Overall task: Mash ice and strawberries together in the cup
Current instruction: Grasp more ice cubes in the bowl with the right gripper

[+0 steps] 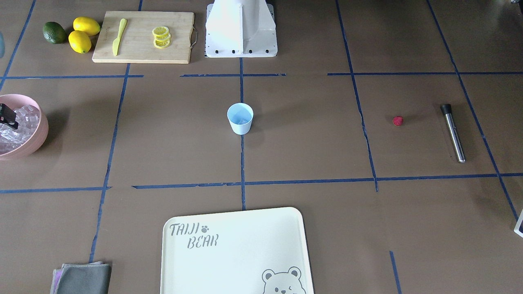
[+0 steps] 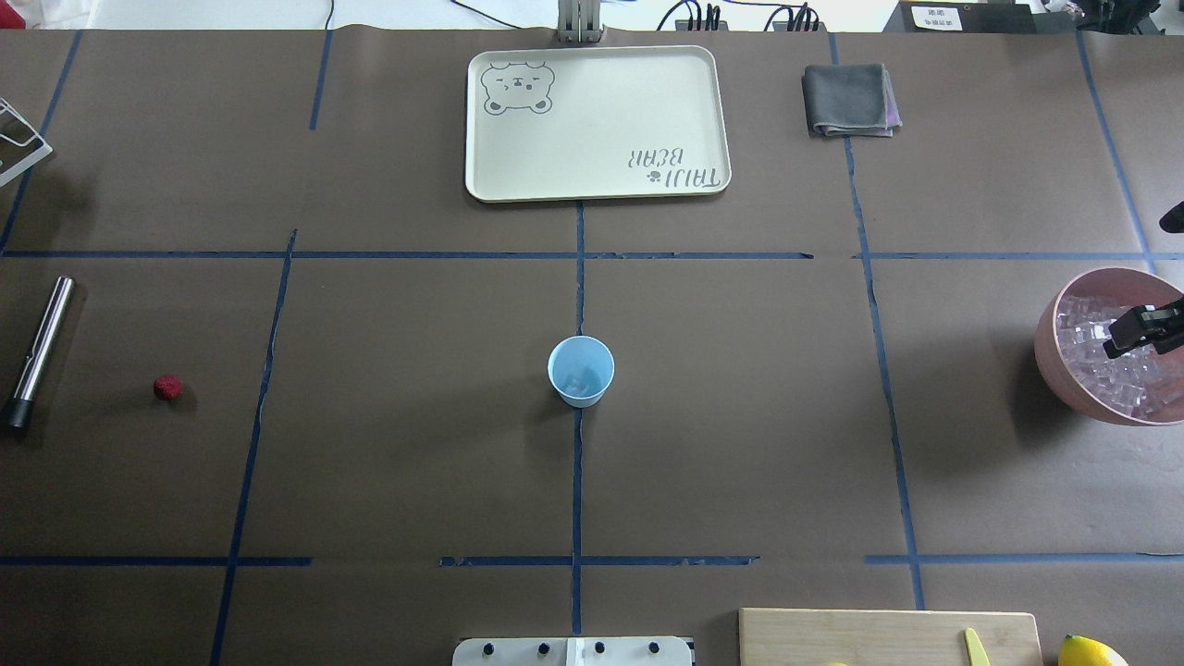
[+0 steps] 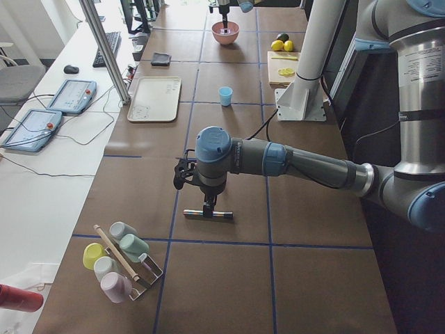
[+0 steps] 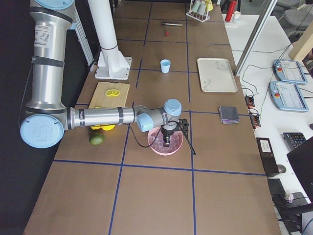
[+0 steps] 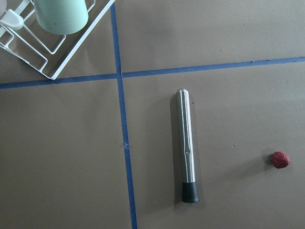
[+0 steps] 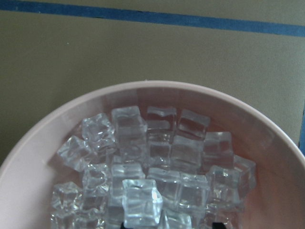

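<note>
Ice cubes (image 6: 143, 200) fill the right wrist camera, heaped in the pink bowl (image 6: 28, 162) at the far right of the surface (image 2: 416, 444). The right gripper (image 2: 1119, 340) hangs low over that heap. Two dark fingertips show at the bottom edge of the wrist view, set apart with cubes between them, so the jaws look spread and clamp nothing, probably poised to pick up a cube. The light-blue cup (image 2: 581, 370) stands upright at the centre, well apart from both arms, where either one could reach it. Something clear seems to lie in its bottom, perhaps a cube or two. The strawberry (image 2: 167, 388) lies on the bare surface at the left, not yet in the cup, near a metal muddler (image 5: 186, 148) lying flat. The left gripper (image 3: 208, 207) hovers high above that muddler, likely so the tool is at hand for mashing. Only the side view shows it, so I cannot tell how wide its jaws are.
</note>
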